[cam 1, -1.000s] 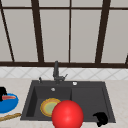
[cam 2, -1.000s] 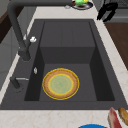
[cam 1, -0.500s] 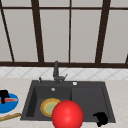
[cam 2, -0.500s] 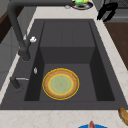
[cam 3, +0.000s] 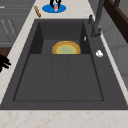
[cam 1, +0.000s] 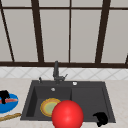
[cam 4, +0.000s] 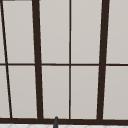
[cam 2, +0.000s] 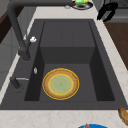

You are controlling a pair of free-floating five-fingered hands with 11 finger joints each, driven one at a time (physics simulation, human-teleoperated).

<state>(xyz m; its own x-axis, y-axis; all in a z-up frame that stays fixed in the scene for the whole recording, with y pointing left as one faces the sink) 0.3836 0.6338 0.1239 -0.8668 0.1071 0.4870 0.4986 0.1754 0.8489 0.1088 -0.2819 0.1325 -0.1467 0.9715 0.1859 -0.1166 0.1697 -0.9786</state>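
My left hand [cam 1: 4,95] hangs over the blue plate [cam 1: 7,107] on the worktop [cam 1: 117,100], far out to the left of the sink [cam 1: 87,96]. It is right above the reddish piece of food [cam 1: 12,100] lying on that plate. From the right side view the same hand [cam 3: 55,3] sits on top of the piece, but I cannot tell whether its fingers have closed on it or only hover, nor how wide they stand.

Before lifting I would confirm contact. A grip across the narrow width of the piece looks safest to me, with the hand kept low so the plate does not slide. The breadstick [cam 1: 10,116] lies just near of the plate, so I would go straight up rather than drag toward myself.

My right hand [cam 1: 101,118] hangs at the near right edge of the sink, fingers loose and holding nothing. A yellow plate [cam 2: 60,83] rests in the left basin. A red ball [cam 1: 67,115] blocks part of my front view, so I would lean on the side views.
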